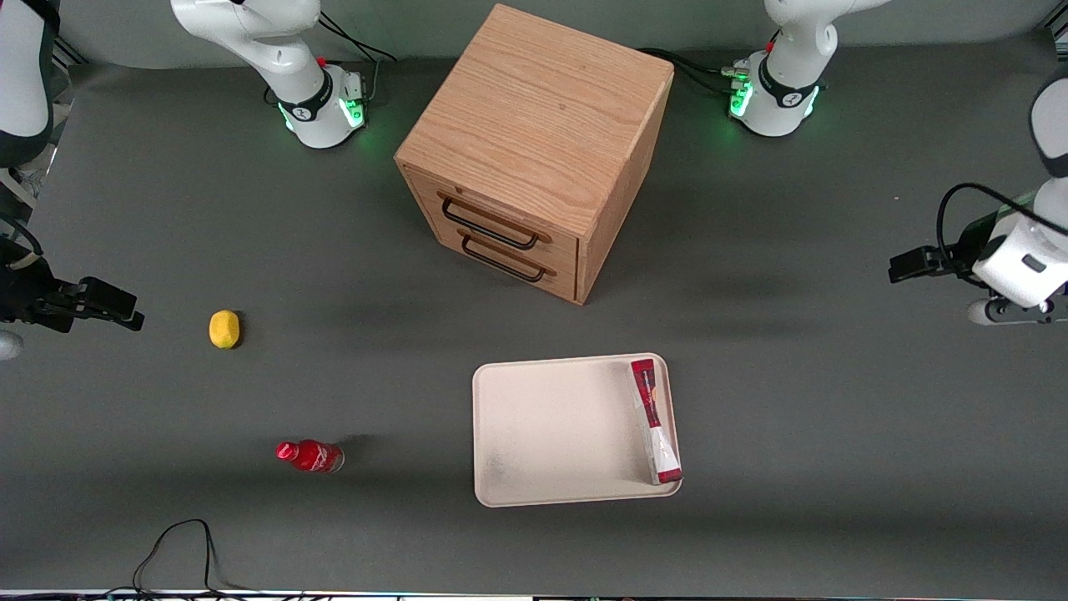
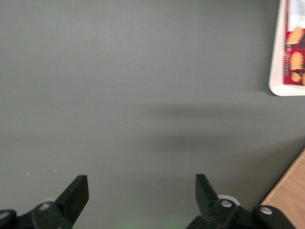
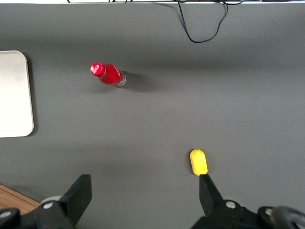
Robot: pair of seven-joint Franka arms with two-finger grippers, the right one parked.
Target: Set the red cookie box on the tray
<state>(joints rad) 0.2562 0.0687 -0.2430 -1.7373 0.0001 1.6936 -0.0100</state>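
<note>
Lying along the tray's point(image 1: 551, 434) edge toward the working arm's end of the tabletop point(image 1: 834, 434), the red cookie box point(image 1: 656, 421) already sits inside the low rim, so by the look of it the placing is done. Its long axis runs from the side nearer the wooden drawer cabinet point(image 1: 534, 142) to the side nearer the front camera, tilted slightly, and it seems to lean against the rim rather than lie flat, though you cannot settle that from here.

Your gripper point(image 1: 905, 265) hangs well apart from the box, out at the working arm's end of the tabletop and farther from the front camera than the tray. In the wrist view its fingers point(image 2: 76, 193) stand spread wide with nothing between them, only bare grey tabletop below. The box lies off to the side of the fingers, not under them, with its length roughly in line with the fingers' own direction.

On the box face you can see cookie pictures and a strip of white lettering, too small to read; no brand name is legible. The small red bottle point(image 1: 310, 456) shows white script that cannot be made out either.
</note>
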